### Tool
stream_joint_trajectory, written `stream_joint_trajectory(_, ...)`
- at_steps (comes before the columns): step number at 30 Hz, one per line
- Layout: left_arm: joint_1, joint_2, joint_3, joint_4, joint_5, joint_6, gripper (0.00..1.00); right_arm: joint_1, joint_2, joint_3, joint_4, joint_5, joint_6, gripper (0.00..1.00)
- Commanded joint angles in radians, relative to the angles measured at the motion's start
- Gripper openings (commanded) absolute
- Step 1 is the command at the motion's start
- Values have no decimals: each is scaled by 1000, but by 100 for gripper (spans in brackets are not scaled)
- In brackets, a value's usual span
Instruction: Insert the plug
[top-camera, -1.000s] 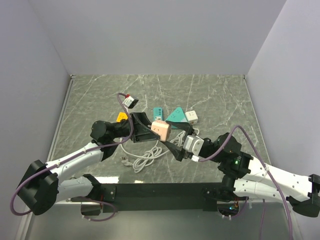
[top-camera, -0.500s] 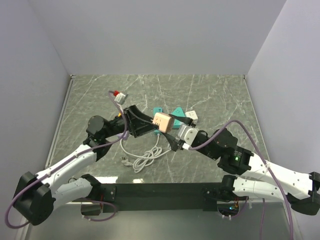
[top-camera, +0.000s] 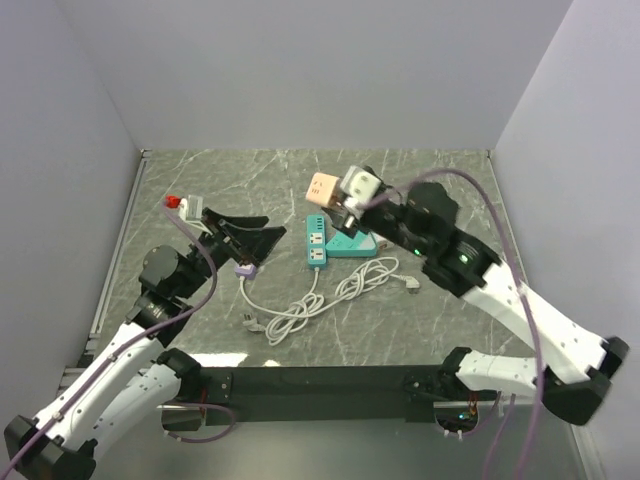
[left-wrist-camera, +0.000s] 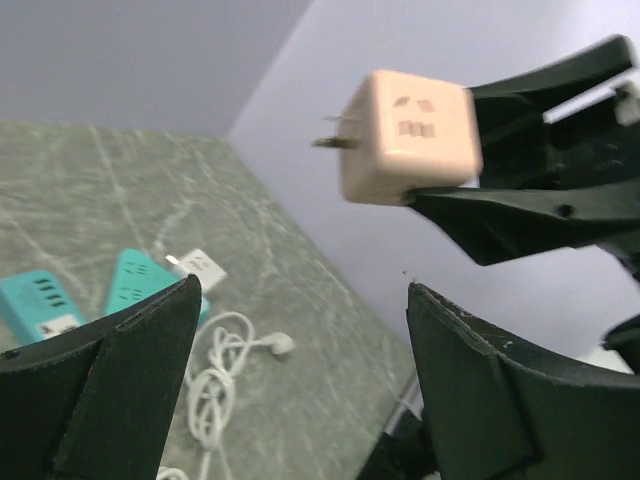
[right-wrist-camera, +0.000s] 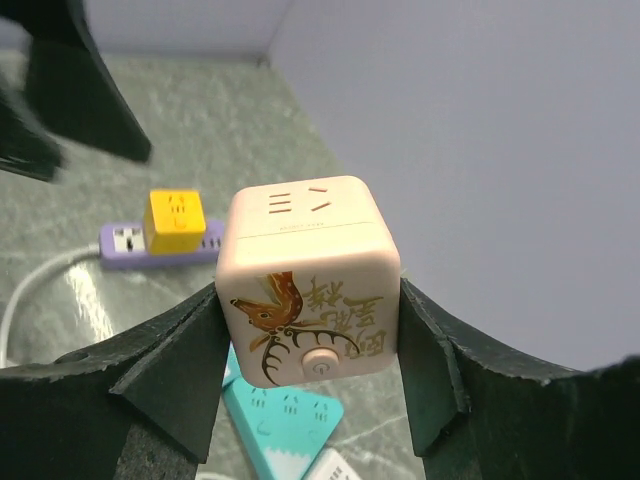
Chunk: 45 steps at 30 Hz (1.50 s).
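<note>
The plug is a pink cube (right-wrist-camera: 310, 262) with a deer drawing and a small round button; its metal prongs (left-wrist-camera: 335, 135) point left in the left wrist view. My right gripper (right-wrist-camera: 310, 297) is shut on its two sides and holds it in the air above the back of the table, where the top view shows the pink cube (top-camera: 322, 188) beside that gripper (top-camera: 333, 196). My left gripper (left-wrist-camera: 303, 290) stands open with nothing between its fingers, off to the left (top-camera: 272, 228) and apart from the cube (left-wrist-camera: 408, 135).
A teal power strip (top-camera: 317, 240) and a teal triangular socket (top-camera: 352, 241) lie mid-table, with a coiled white cable (top-camera: 300, 308) in front. A purple strip (right-wrist-camera: 130, 243) carries a yellow cube (right-wrist-camera: 176, 216). A white cube (left-wrist-camera: 201, 266) sits beyond the teal pieces.
The left gripper has let go of the pink cube, opened wide and drawn back to the left. The right gripper has carried the cube up and toward the back of the table.
</note>
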Motion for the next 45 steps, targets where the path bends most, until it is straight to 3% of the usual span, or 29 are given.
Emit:
stream_joint_trajectory(1,5,-28,-6,-77,-116,142,89,-58,129,107,-184,-133,40,0)
stream_joint_trajectory(10,41,124,-9,-87,-117,219,89,-102,448,253,-437,-181,25,0)
stream_joint_trajectory(20,76,256,-54,27,-38,205,88,-105,753,358,-534,-89,-10,0)
stream_joint_trajectory(29,98,298,-65,65,-1,214,88,-105,799,376,-511,-16,-93,0)
stream_joint_trajectory(45,121,356,-61,91,38,225,88,-102,830,308,-431,-60,-158,0)
